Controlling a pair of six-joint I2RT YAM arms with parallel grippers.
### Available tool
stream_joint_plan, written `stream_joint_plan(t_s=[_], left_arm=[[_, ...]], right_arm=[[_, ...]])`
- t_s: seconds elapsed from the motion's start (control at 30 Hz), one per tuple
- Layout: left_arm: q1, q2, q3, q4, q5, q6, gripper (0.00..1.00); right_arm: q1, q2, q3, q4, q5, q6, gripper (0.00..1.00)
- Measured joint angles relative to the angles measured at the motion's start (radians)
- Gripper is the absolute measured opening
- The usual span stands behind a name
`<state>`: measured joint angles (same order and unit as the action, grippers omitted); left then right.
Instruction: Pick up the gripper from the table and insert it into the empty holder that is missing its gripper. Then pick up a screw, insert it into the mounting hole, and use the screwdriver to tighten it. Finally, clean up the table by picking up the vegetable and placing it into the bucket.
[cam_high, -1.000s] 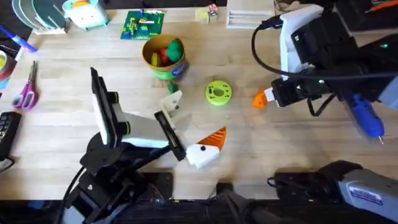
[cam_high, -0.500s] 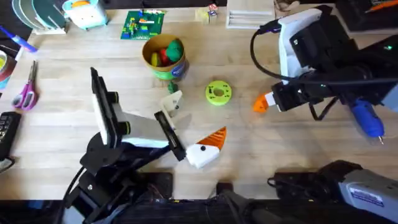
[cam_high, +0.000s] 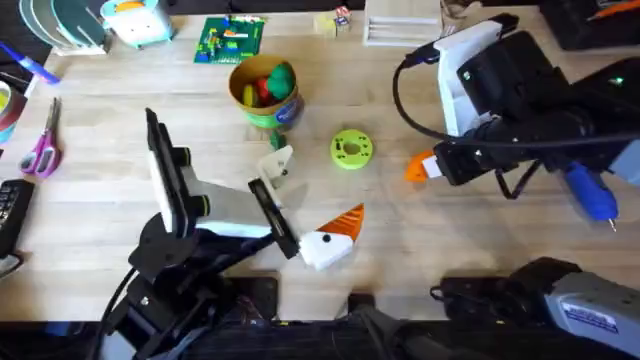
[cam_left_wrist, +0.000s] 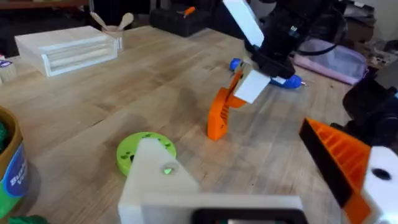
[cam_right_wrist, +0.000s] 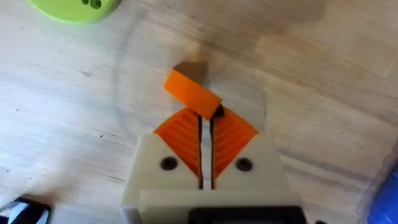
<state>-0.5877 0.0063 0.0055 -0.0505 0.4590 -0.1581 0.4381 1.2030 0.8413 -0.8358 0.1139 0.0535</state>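
— Around my right arm, what lies close?

— On the table's right side I see the screwdriver (cam_high: 588, 190) partly under the arm, and the lime-green disc (cam_high: 350, 149) sits well to its left. Only the held orange piece stands between the right gripper (cam_right_wrist: 206, 121) and the wood below it.

— Counts?

— One orange gripper (cam_right_wrist: 193, 94), one disc, one screwdriver, one bucket (cam_high: 265, 90) with round red and green toy produce inside. The dark green vegetable (cam_high: 278, 138) lies just beside the bucket's base. One pair of scissors (cam_high: 43, 148) is at the far left.

— And the arms?

— My right arm reaches leftward across the table's right half, wrist tipped down. Its fingers (cam_right_wrist: 231, 134) are nearly together, pinching the orange gripper crosswise at their tips; the piece touches or hangs just above the table, I cannot tell which. My left arm lies low, pointing right. The left gripper (cam_high: 305, 205) is spread wide and holds nothing; the holder (cam_left_wrist: 160, 180) is bare white, the other finger (cam_left_wrist: 341, 155) carries an orange pad.
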Motion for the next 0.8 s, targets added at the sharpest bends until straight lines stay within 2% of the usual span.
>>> stream_joint_plan(t_s=[0.57, 0.73, 0.8], left_arm=[[0.0, 0.0, 0.0, 0.0, 0.0, 0.0, 0.991], [0.0, 0.0, 0.0, 0.0, 0.0, 0.0, 0.991], [0.0, 0.0, 0.0, 0.0, 0.0, 0.0, 0.991]], right_arm=[[0.004, 0.0, 0.0, -0.052, -0.004, 0.0, 0.304], [0.004, -0.013, 0.0, -0.095, -0.006, 0.0, 0.445], [0.004, -0.025, 0.001, -0.105, -0.006, -0.001, 0.536]])
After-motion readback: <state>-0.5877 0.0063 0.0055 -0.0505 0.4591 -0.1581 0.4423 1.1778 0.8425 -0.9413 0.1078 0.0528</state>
